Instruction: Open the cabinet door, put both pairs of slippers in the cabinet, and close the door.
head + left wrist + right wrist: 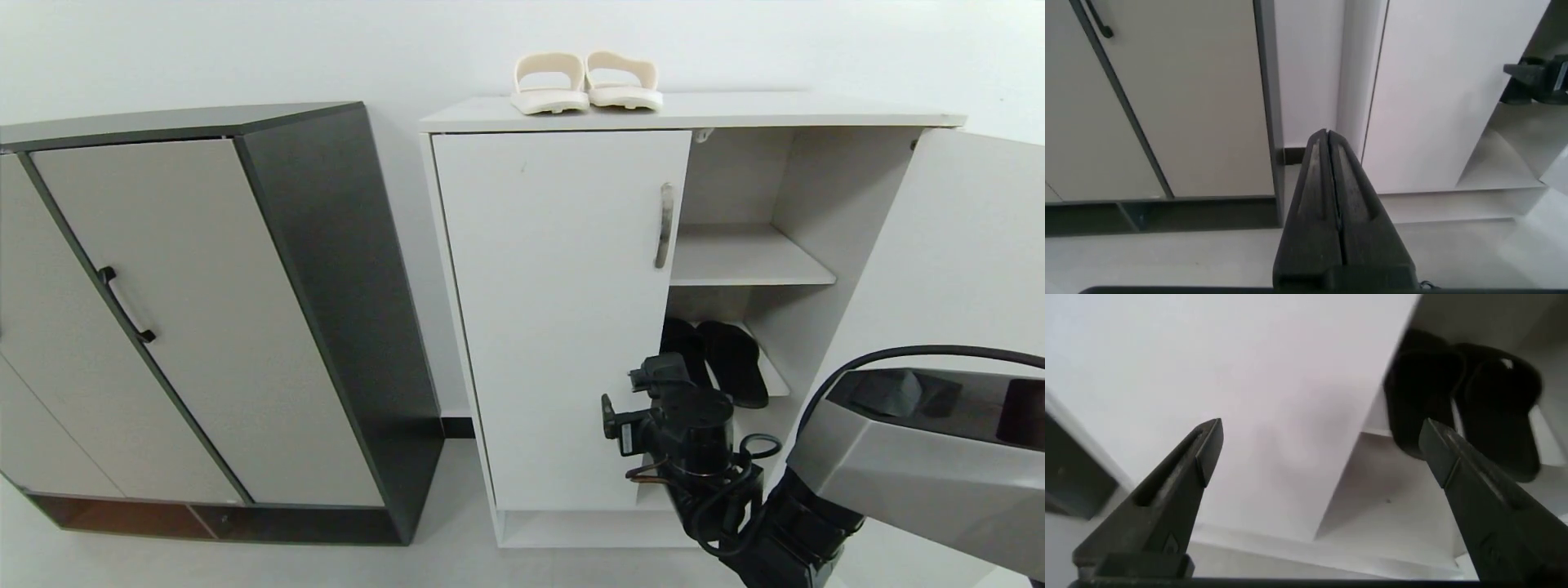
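A cream pair of slippers (586, 82) stands on top of the white cabinet (563, 327). The cabinet's right door (963, 245) is swung open; its left door with a metal handle (665, 224) is closed. A black pair of slippers (722, 359) (1470, 392) lies on the lower shelf inside. My right gripper (663, 380) (1323, 433) is open just in front of that shelf, holding nothing, level with the edge of the closed door. My left gripper (1328, 139) is shut and empty, held low and facing the gap between the two cabinets.
A grey and dark cabinet (204, 310) (1184, 98) with a black handle (126, 304) stands to the left, doors closed. An upper shelf (747, 257) in the white cabinet is bare. Pale floor (1208, 261) lies in front.
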Tool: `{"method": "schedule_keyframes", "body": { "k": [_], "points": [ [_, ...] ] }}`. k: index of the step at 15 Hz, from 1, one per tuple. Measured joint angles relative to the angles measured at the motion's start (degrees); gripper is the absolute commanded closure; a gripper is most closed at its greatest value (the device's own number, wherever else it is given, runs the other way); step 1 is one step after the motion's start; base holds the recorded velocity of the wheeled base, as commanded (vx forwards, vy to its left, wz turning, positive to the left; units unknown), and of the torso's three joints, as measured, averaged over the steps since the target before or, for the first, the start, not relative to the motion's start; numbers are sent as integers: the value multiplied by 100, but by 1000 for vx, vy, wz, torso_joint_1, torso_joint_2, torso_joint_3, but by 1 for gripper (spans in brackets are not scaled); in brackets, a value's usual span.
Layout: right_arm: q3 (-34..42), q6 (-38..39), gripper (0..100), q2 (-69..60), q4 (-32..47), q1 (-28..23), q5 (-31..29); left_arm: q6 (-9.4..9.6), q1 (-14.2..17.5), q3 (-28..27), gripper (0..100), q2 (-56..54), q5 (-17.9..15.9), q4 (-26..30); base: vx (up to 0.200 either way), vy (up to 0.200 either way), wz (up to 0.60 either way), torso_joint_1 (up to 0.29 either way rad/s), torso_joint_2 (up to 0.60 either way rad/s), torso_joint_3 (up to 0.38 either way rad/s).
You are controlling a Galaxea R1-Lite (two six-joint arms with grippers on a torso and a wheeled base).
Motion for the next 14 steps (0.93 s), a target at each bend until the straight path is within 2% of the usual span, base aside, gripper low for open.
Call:
{"method": "schedule_keyframes", "body": {
  "k": [10,14],
  "points": [
    [2,-62,0,55,-140,0,76,-2,-2,0,100,0,1,0,0,0,0,0,0,0],
    [13,-67,0,28,-252,22,176,-2,-5,2,100,0,-2,10,0,0,0,22,-210,-304]
  ]
}}
